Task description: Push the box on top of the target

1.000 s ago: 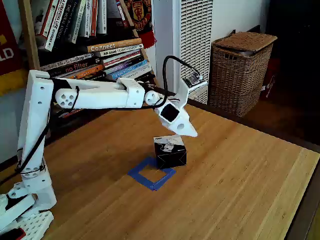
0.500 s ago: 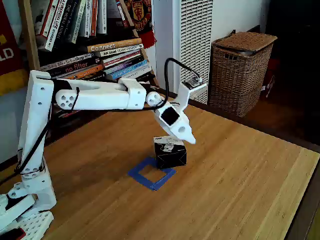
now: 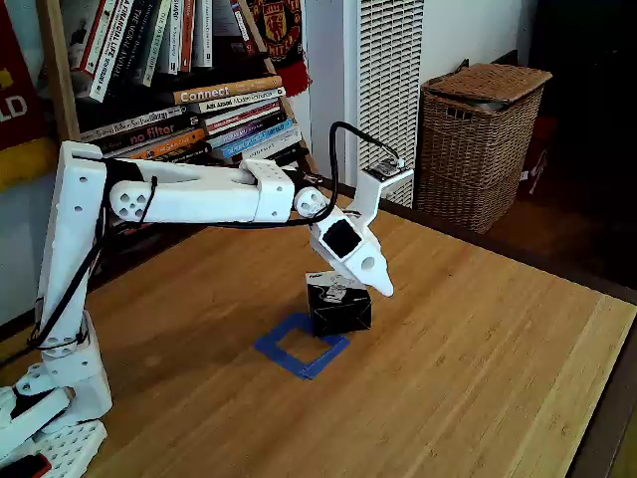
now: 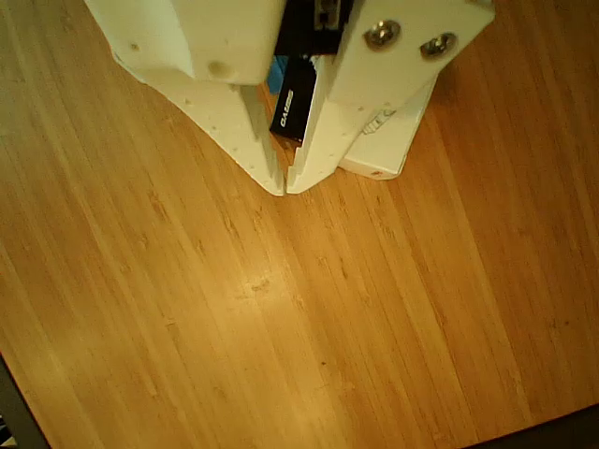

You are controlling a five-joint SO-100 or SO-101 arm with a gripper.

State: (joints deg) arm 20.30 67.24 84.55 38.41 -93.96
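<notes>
In the fixed view the box (image 3: 339, 304) sits on the wooden table (image 3: 478, 339), overlapping the corner of the target (image 3: 299, 348) that lies toward 1 o'clock — most of the blue tape square shows bare at the box's 7 o'clock. The gripper (image 3: 381, 289) hangs at the box's upper right edge; contact cannot be told. In the other view the gripper (image 4: 284, 188) has its fingertips together — nothing between them — above bare wood.

Book spines (image 3: 214, 105) on shelf: "Connect", "no filter".
</notes>
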